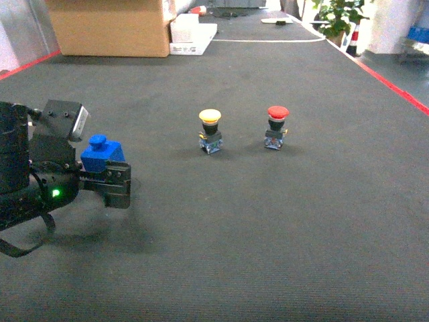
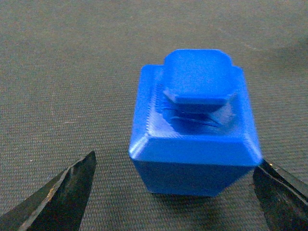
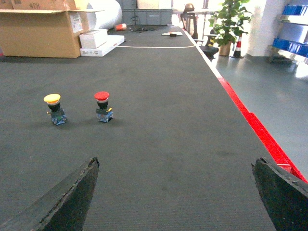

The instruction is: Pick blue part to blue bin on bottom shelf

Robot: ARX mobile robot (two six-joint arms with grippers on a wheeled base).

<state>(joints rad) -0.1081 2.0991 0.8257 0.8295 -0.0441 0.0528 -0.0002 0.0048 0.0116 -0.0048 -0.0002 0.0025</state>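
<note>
The blue part (image 2: 195,130) is a blocky piece with a knob on top, standing upright on the dark floor mat. My left gripper (image 2: 175,161) is open around it: the left finger stands clear of it and the right finger is close against its lower right corner. In the head view the blue part (image 1: 102,154) sits at the left, just behind my left gripper (image 1: 112,178). My right gripper (image 3: 175,161) is open over bare mat with nothing between its fingers. Far off at the right edge, blue bins (image 3: 290,44) sit on a steel rack. The bottom shelf cannot be made out.
A yellow push-button (image 1: 210,131) and a red push-button (image 1: 276,126) stand on the mat ahead. A cardboard box (image 1: 110,27) and white boxes (image 1: 193,32) lie at the back. A red line (image 3: 250,120) edges the mat on the right.
</note>
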